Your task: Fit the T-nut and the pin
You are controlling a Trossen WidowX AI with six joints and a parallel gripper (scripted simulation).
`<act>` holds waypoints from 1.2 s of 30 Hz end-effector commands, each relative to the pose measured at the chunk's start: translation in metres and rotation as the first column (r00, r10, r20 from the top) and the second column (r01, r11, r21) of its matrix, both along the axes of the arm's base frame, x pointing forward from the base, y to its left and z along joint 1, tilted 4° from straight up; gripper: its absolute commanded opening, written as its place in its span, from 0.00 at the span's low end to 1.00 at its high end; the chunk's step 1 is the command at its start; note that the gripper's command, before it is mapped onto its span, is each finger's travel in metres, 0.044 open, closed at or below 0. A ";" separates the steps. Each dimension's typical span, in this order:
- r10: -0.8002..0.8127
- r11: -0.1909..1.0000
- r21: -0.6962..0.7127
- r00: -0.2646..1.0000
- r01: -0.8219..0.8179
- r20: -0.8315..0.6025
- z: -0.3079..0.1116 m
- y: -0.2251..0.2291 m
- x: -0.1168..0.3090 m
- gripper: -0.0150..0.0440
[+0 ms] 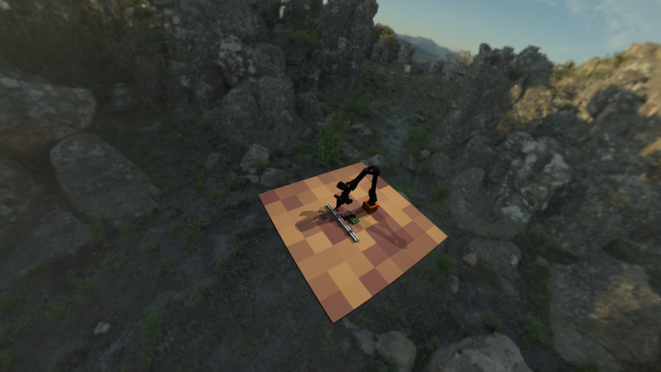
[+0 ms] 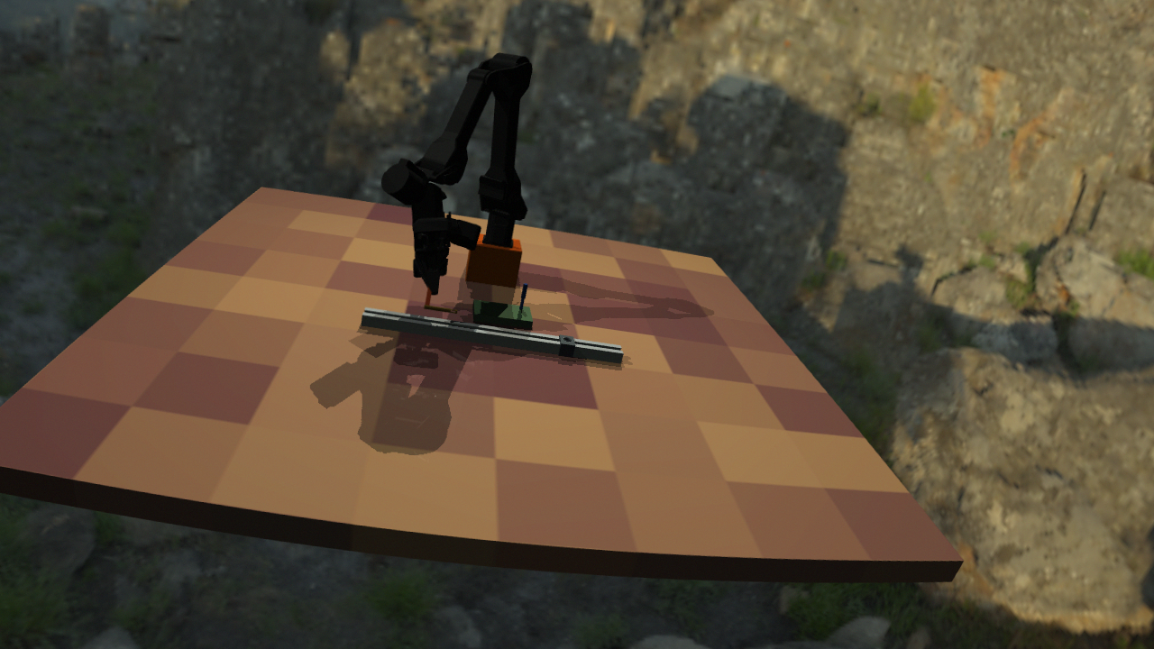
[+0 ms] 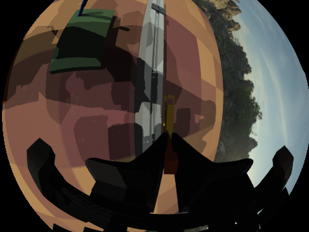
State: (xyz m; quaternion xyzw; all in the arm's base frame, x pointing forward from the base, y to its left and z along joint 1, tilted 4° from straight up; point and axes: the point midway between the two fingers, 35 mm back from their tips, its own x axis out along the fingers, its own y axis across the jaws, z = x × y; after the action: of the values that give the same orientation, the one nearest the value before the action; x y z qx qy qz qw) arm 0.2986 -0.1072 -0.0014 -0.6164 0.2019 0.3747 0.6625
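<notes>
Brass T-nut (image 2: 438, 308) (image 3: 169, 113): suspended below the gripper (image 2: 435, 291) (image 3: 169, 136), extending forward beyond the fingertips in the wrist view. Orange handle (image 2: 427, 297) (image 3: 170, 162): pinched between the fingers. Aluminum rail (image 1: 342, 222) (image 2: 484, 333) (image 3: 149, 61): near the nut, which is outside the slot. Dark bracket (image 2: 567, 345) (image 3: 158, 9): on the rail, well apart from the gripper.

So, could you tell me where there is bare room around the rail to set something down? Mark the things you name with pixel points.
There's a broad patch on the side of the rail (image 1: 342, 221) (image 2: 460, 332) (image 3: 145, 96) away from the orange base (image 1: 370, 208) (image 2: 493, 262), though shadow covers part. Between rail and base it's crowded: the green tray (image 1: 352, 220) (image 2: 504, 319) (image 3: 80, 62) and gripper (image 1: 337, 206) (image 2: 435, 291) (image 3: 169, 136).
</notes>
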 end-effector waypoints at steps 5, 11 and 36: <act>0.000 1.000 0.003 1.000 0.000 -0.006 -0.007 0.001 -0.002 0.00; -0.001 1.000 0.003 1.000 0.001 -0.006 -0.010 0.001 -0.002 0.00; -0.001 1.000 0.002 1.000 0.001 -0.006 -0.022 0.001 -0.003 0.00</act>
State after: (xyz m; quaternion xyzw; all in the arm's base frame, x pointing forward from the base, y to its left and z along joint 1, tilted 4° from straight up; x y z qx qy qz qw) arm 0.2968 -0.1068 -0.0221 -0.6144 0.2035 0.3754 0.6635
